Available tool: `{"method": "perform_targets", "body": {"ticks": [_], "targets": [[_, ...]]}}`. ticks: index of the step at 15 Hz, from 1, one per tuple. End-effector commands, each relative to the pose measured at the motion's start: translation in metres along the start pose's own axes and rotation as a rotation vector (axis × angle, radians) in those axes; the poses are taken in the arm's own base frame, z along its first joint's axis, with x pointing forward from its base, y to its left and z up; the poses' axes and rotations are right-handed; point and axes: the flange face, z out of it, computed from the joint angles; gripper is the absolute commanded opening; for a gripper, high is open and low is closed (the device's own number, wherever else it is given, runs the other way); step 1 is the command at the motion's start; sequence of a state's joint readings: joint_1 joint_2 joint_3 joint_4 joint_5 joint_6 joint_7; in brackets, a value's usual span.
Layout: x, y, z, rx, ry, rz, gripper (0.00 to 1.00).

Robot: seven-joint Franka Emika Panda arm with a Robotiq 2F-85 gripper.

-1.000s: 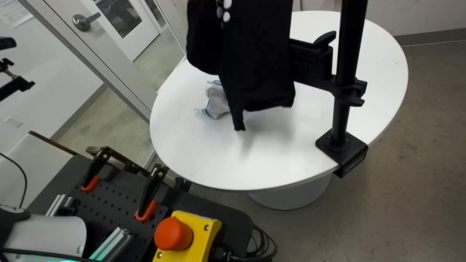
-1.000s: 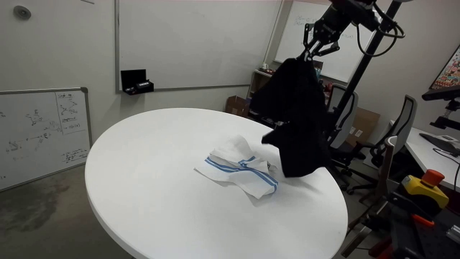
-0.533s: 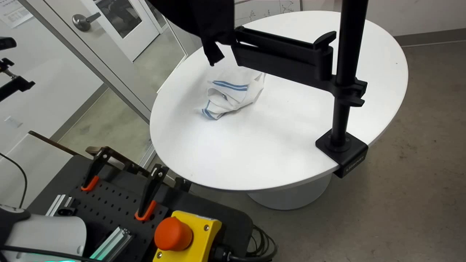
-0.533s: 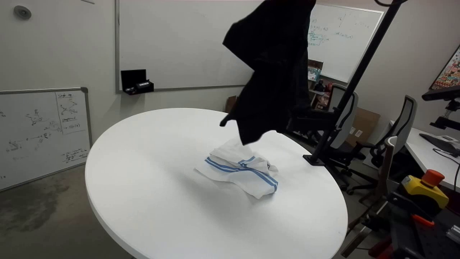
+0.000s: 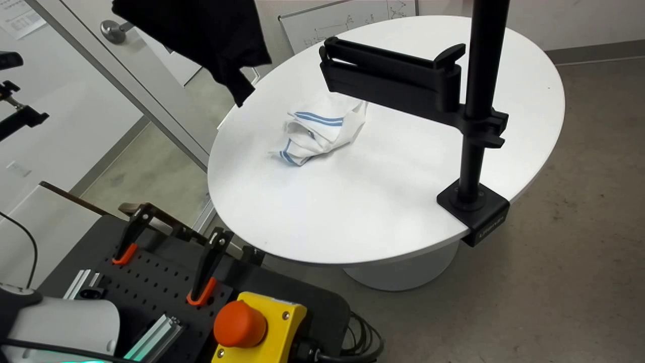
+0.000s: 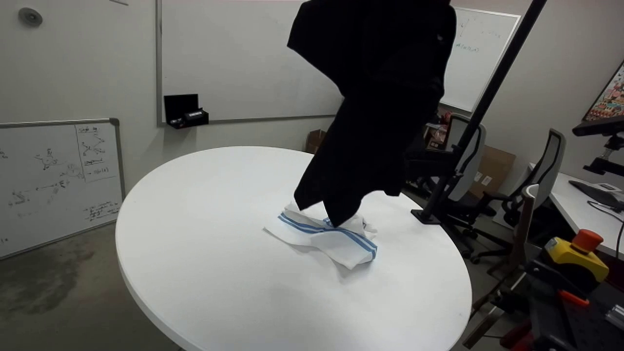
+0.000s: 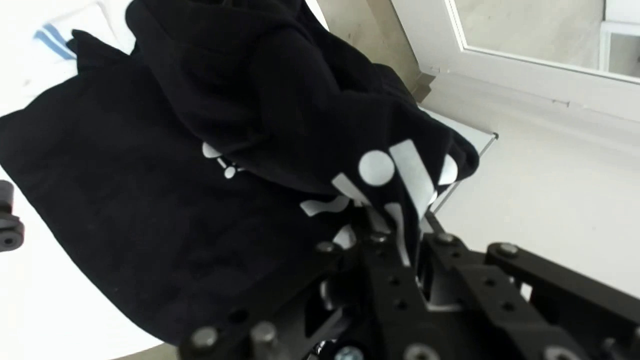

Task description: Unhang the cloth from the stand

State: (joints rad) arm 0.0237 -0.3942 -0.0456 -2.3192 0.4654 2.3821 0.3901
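The black cloth with white marks hangs in the air in both exterior views (image 5: 211,40) (image 6: 380,97). It fills much of the wrist view (image 7: 165,200). My gripper (image 7: 407,245) is shut on a gathered part of it. The gripper is out of view in both exterior views. The black stand (image 5: 481,75) is clamped to the table edge. Its side arm (image 5: 383,70) is bare, with the cloth apart from it to the left in that view. In an exterior view the cloth partly hides the stand's arm (image 6: 429,163).
A white cloth with blue stripes (image 5: 322,131) lies crumpled on the round white table (image 5: 342,217). The black cloth's lower corners overlap it in an exterior view (image 6: 317,236). A yellow box with a red button (image 5: 267,327) sits on the dark robot cart. A glass door stands behind.
The black cloth has come off the stand's arm, which it covered a second ago, and moved left of it. The gripper has risen out of an exterior view. The striped cloth has not moved.
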Motion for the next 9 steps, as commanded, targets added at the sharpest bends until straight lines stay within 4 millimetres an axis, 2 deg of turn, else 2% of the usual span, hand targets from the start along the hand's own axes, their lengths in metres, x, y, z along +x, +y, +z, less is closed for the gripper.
{"method": "perform_targets", "body": {"ticks": [1, 9], "targets": [[-0.028, -0.001, 0.021, -0.029, -0.082, -0.044, 0.03], [-0.092, 0.015, 0.100, -0.196, -0.234, -0.111, 0.03]]}}
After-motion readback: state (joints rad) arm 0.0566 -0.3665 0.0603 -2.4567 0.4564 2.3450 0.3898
